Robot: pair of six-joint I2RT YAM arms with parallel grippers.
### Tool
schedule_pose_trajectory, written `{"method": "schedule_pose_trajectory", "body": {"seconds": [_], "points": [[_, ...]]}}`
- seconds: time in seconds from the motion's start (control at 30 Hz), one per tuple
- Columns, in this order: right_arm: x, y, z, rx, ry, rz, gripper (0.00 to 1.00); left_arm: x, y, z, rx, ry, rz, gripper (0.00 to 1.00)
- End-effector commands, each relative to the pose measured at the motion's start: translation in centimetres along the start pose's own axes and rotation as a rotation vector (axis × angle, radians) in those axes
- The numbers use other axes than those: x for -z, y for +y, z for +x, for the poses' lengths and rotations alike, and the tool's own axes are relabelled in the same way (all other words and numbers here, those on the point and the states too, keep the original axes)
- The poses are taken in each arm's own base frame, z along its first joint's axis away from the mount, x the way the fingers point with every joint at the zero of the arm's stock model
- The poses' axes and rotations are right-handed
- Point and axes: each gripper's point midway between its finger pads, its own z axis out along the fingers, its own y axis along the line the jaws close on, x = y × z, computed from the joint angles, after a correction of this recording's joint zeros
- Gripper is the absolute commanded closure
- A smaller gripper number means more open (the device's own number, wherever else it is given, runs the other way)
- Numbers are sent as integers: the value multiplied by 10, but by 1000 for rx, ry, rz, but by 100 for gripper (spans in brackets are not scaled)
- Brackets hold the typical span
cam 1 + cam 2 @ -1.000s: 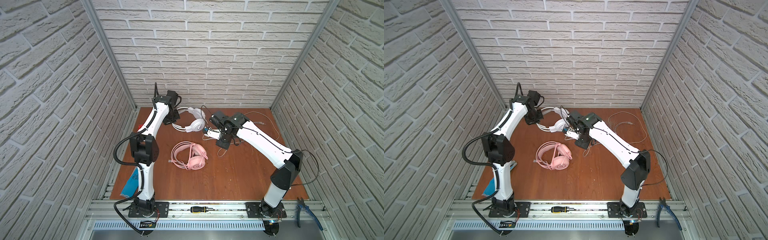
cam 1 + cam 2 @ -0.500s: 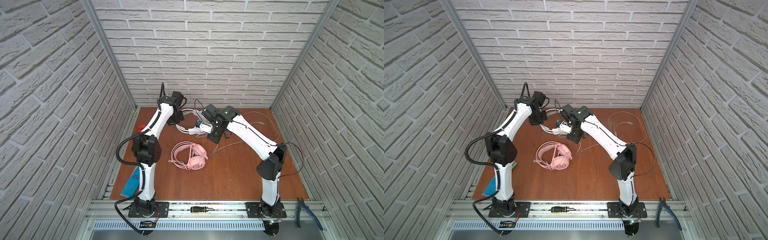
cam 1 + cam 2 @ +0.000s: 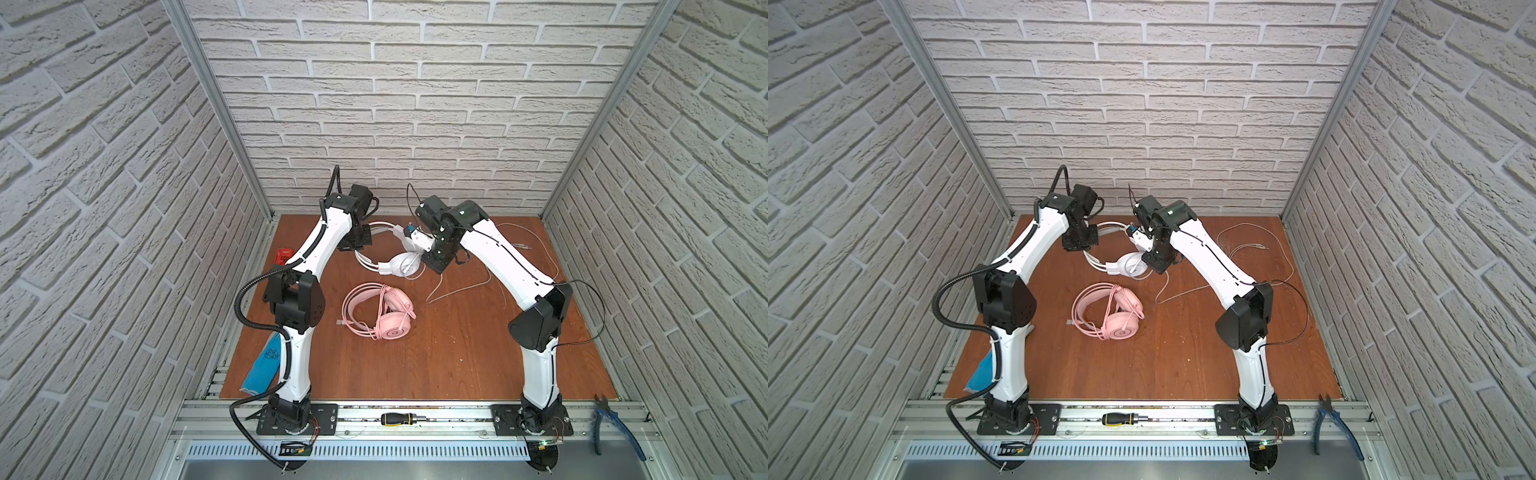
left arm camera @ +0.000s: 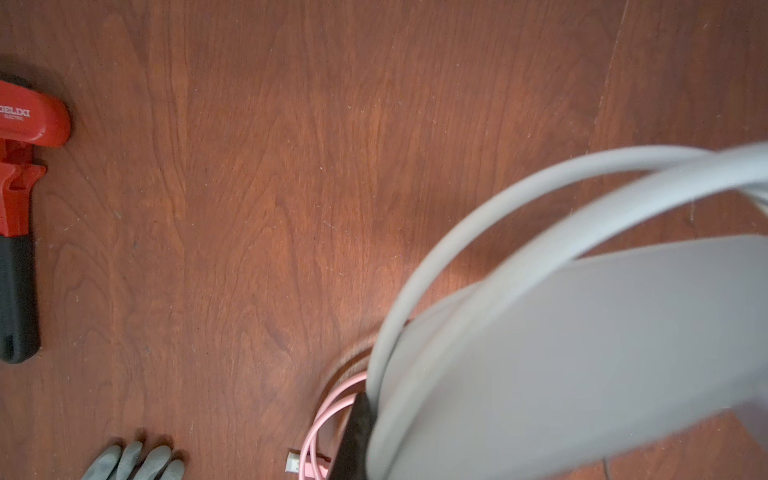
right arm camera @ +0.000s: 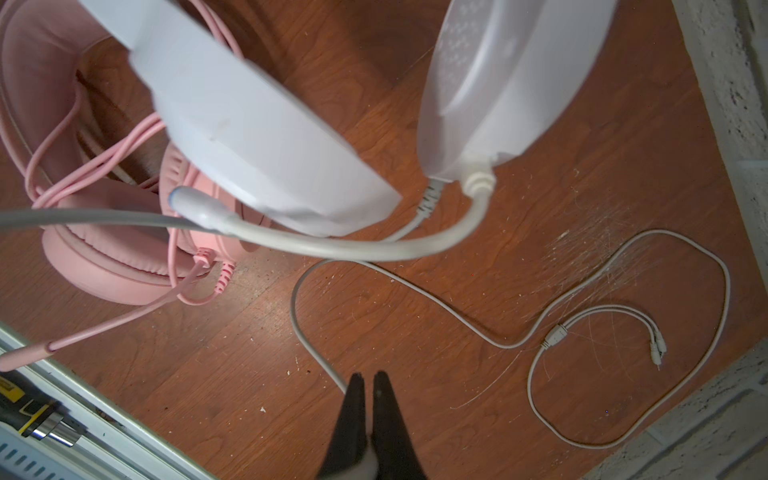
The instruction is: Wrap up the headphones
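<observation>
Trouble is brewing just behind the pink headphones (image 3: pixel 380 311), where we are holding the white headphones (image 3: pixel 401 264) aloft, left end effector (image 3: pixel 360 243) clamped on the headband (image 4: pixel 457 257), right end effector (image 5: pixel 368 384) pinching their cable (image 5: pixel 457 316), whose slack loop risks snagging or slipping free.

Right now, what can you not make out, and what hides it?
Left hand: mostly behind the blurred white headphones in the left wrist view; under its own wrist in both top views.
Red tool, grey glove: cut by that view's edge.
Blue object: half behind the left arm, both top views.
</observation>
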Motion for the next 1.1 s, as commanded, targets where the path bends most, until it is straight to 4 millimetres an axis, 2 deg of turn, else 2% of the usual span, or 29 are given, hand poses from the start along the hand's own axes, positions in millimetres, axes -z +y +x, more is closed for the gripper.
{"method": "schedule_pose_trajectory", "body": {"seconds": [0.0, 0.33, 0.43, 0.53, 0.77, 1.07], "points": [[6, -10, -1, -39, -8, 28, 94, 12, -9, -2, -56, -33, 26, 100], [5, -39, 8, -125, 6, 47, 94, 16, -20, -1, -172, -37, 29, 100], [11, -33, 10, -96, 0, 16, 94, 17, -21, -2, -161, -35, 29, 100], [12, -14, 10, -61, -10, -77, 94, 15, -28, -4, -131, -22, 62, 100], [3, 14, 9, -22, 29, -124, 94, 15, -33, -7, -93, -13, 78, 100], [-1, 8, 3, -152, 22, -69, 94, 15, -29, -2, -79, 11, 52, 100]]}}
